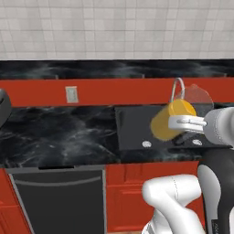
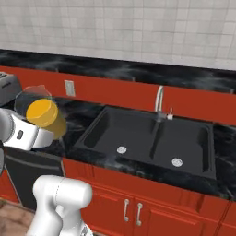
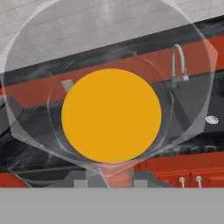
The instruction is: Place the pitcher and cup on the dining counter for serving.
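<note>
White arm links fill the lower right of the left base view, beside a dark dishwasher front point(image 1: 59, 201) and in front of red cabinets point(image 1: 128, 192). Higher up, the gripper point(image 1: 183, 122) clasps the pitcher point(image 1: 176, 116), a clear glass cylinder with orange-yellow liquid, tilted well over so its clear end points up and to the right. It hangs in the air in front of the black sink point(image 1: 137, 128), with the grey faucet point(image 1: 177, 89) behind it. Black marbled counter point(image 1: 55, 132) runs left; a pale wall outlet point(image 1: 71, 94) sits on the red strip above it.

Right base view: arm at lower left. The gripper point(image 2: 39, 133) holds the pitcher point(image 2: 44, 115) at the left edge, raised clear of the counter point(image 2: 78, 124) and tilted, its orange content facing the camera. The double sink point(image 2: 152, 138) with faucet point(image 2: 159, 102) lies well apart to its right; a toaster point(image 2: 9, 85) stands behind at far left.

Hand view: the pitcher point(image 3: 111, 116) is seen end-on between the narrowly set fingers point(image 3: 81, 180), an orange disc ringed by clear glass, touching both tips. Sink, faucet point(image 3: 177, 61) and outlet point(image 3: 67, 85) show through the glass.
</note>
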You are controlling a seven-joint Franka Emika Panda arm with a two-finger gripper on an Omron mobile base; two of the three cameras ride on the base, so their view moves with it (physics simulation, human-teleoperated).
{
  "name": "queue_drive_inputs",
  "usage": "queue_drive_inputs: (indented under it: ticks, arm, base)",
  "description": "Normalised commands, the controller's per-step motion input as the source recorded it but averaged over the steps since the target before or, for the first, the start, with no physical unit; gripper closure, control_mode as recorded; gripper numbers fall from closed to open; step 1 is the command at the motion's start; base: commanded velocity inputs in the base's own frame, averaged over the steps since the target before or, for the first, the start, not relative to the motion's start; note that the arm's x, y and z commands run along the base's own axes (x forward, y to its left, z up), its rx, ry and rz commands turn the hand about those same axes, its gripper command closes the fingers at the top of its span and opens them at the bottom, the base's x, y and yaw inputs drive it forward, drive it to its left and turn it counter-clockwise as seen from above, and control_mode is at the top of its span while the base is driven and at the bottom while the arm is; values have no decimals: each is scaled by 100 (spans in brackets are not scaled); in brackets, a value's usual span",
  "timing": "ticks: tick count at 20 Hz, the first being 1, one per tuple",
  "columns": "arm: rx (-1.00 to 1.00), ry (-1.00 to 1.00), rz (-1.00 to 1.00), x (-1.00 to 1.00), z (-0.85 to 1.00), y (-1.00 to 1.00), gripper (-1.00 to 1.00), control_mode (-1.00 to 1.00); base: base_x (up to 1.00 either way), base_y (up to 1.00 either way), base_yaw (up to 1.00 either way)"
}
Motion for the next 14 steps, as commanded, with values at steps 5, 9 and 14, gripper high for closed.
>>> queue_drive_inputs:
  ticks: [5,9,14]
  arm:
    - [0,0,0,0,0,0,100,100]
    - [0,0,0,0,0,0,100,100]
    - [0,0,0,0,0,0,100,100]
  base:
    - [0,100,21]
    - [0,100,18]
    - [0,100,17]
